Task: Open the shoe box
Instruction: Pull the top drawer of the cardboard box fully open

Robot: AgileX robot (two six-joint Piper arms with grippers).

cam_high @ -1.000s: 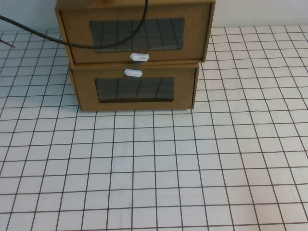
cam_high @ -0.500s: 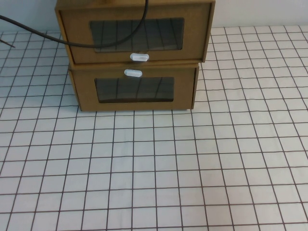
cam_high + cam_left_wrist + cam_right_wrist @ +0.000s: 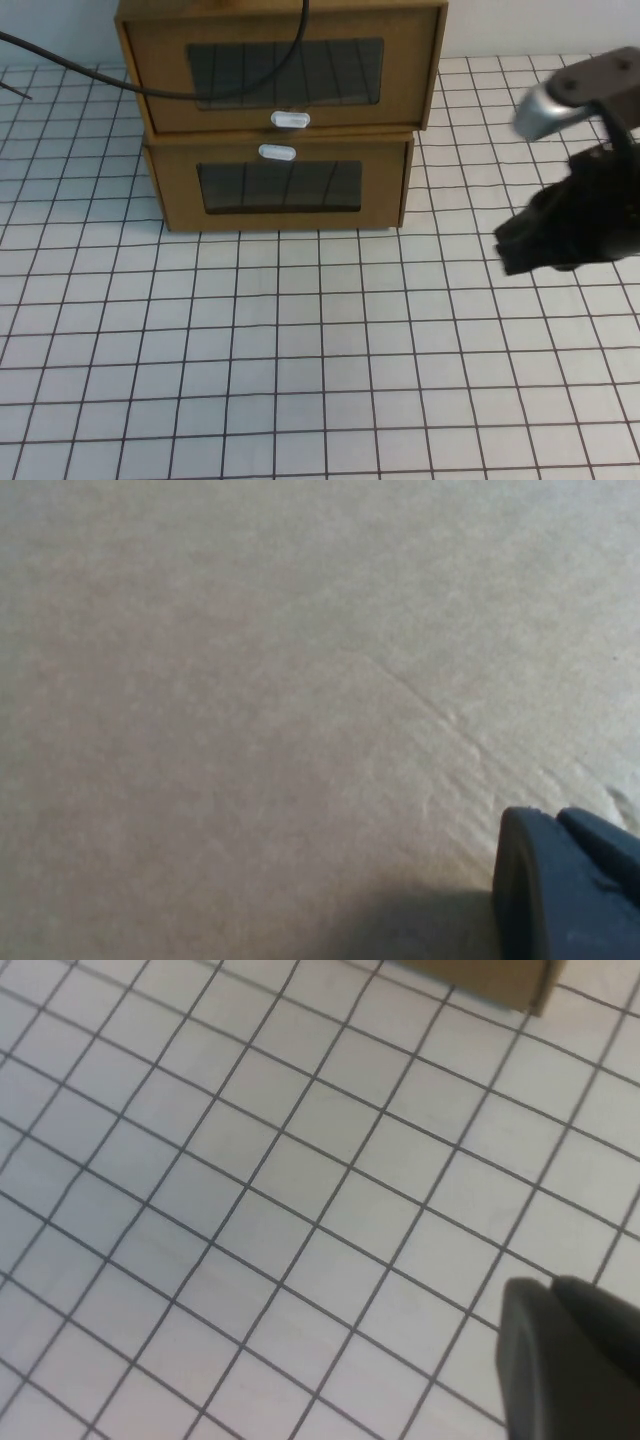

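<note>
Right claw (image 3: 515,248): shut, empty, hanging over the bench (image 3: 300,350), right of the stack and well apart from it.

Upper shoe box (image 3: 160,60) sits on the lower shoe box (image 3: 180,190) at far centre. Both are closed, with white pull tabs (image 3: 290,119) on their near faces.

Left claw (image 3: 565,880): close over a cardboard surface (image 3: 250,680); its state cannot be told.

Advice: part the right claw first, meet a tab square-on, and pull straight toward the near side, since the stack may slide.

Two stacked brown cardboard shoe boxes (image 3: 180,190) are showing matt, papery faces. Their dark film windows (image 3: 280,186) are gleaming glossy, and the white plastic pull tabs (image 3: 277,152) are looking smooth. The white gridded tablecloth (image 3: 300,350) is lying matt. The right gripper (image 3: 512,250) is showing matt black plastic under a shiny grey metal-looking joint (image 3: 545,110). The left gripper (image 3: 565,890), equally matt, is hovering by faintly creased cardboard.
</note>
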